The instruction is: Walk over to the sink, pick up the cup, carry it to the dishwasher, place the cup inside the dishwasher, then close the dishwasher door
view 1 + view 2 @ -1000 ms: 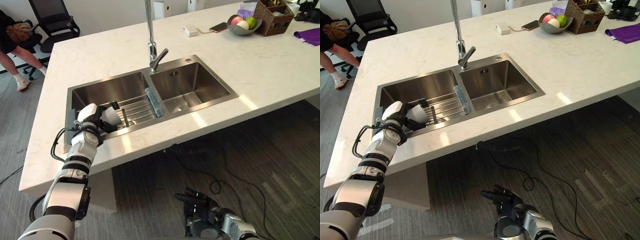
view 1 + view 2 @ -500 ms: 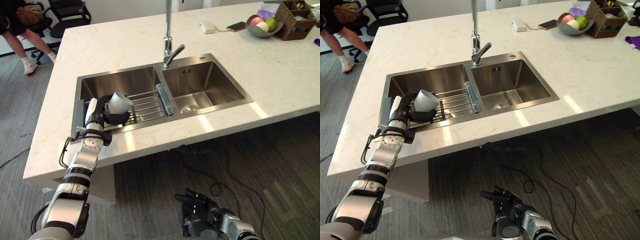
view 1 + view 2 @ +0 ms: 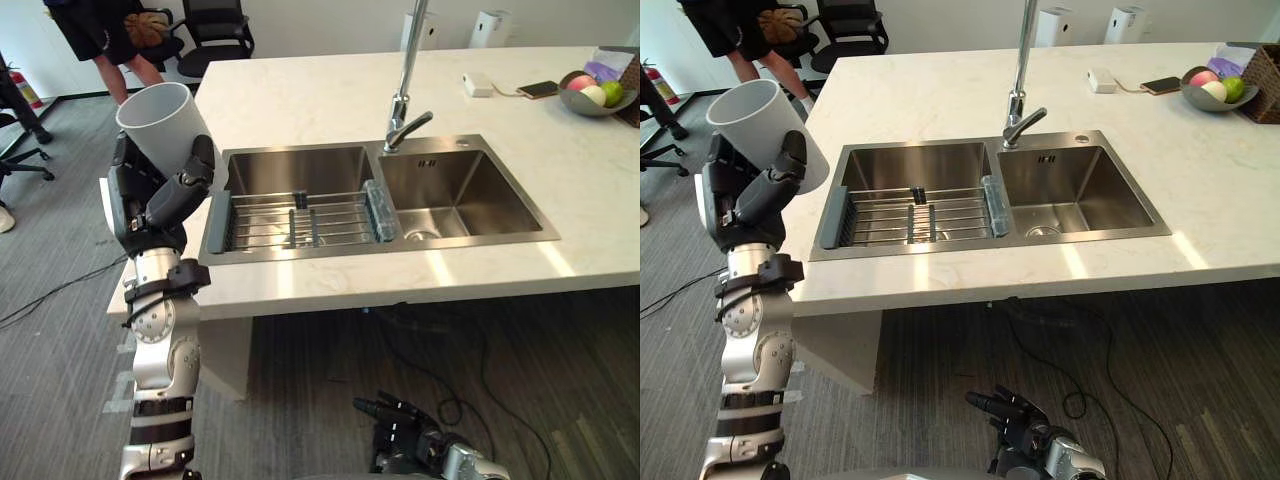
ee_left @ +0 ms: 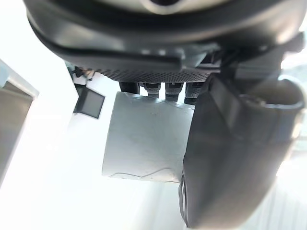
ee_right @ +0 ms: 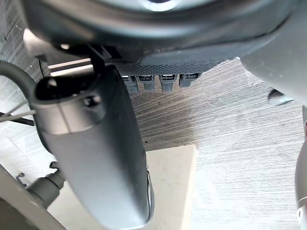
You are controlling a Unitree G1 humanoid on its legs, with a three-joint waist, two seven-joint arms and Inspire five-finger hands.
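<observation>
Left hand [image 3: 152, 208] clamps the cup [image 3: 162, 122] mouth up, high and left of the sink [image 3: 290, 172], ready for carrying; right hand [image 3: 1015, 412] hangs slack.

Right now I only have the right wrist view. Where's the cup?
Observer: The white tapered cup is in the left hand, held high, left of the stainless steel double sink.
Operator: Grip solid?
Observer: The left wrist view shows fingers and thumb curled round its wall.
Operator: Where's the right hand?
Observer: The right hand hangs below the pale marble counter, over grey carpet, fingers relaxed.
</observation>
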